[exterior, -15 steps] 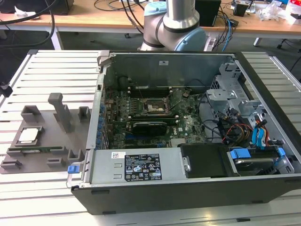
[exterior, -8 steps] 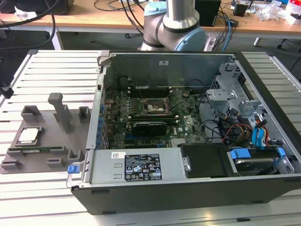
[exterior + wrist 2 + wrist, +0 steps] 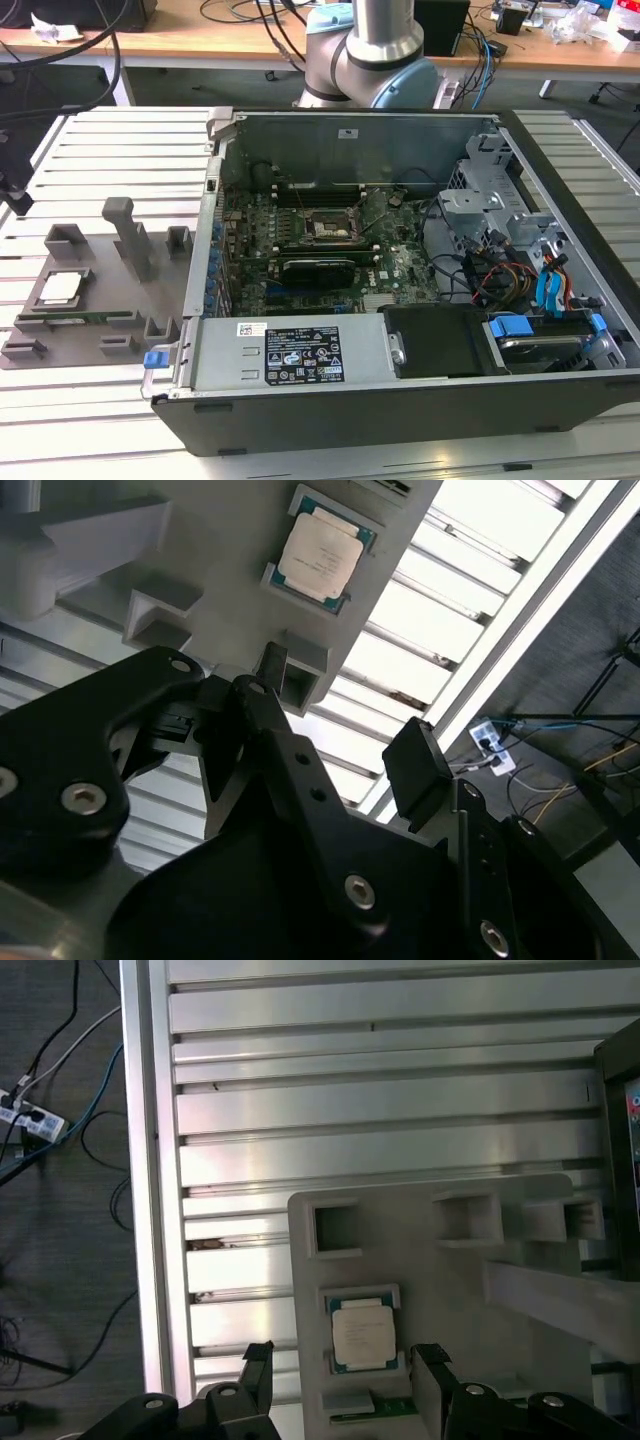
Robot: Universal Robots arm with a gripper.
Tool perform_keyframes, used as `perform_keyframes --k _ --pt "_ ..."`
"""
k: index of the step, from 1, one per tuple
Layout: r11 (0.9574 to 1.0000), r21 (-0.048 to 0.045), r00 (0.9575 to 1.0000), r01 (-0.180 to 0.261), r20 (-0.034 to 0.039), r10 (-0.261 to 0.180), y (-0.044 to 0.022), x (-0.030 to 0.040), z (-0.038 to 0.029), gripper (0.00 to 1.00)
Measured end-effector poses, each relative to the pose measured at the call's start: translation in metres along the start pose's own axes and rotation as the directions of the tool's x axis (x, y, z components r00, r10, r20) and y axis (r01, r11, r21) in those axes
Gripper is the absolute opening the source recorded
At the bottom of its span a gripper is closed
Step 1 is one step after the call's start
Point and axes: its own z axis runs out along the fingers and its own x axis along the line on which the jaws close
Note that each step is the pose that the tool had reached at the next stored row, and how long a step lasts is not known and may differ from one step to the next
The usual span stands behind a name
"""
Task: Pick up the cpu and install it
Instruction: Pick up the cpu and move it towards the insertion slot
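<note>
First wrist view: gripper is spread wide and holds nothing, with one fingertip on either side of the cpu and both apart from it. Cpu lies flat, metal plate up, in its nest on the grey fixture tray. Tray sits on the slatted aluminium table, to the exterior view's left of the open computer case. Socket on the motherboard looks empty. My read: lining up for the pick. To do it well, centre the fingers on two opposite chip edges and stay square to the nest. Come down straight, clamp on the edges only, and clear the nest's raised corners.
</note>
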Motion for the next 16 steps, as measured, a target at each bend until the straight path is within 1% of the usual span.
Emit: perform_keyframes --k 9,16 --pt "1.0 0.0 1.0 0.0 0.0 0.0 -0.0006 0.0003 0.0135 0.66" --pt "1.0 0.0 1.0 0.0 0.0001 0.0 -0.0009 0.0005 0.0202 0.66"
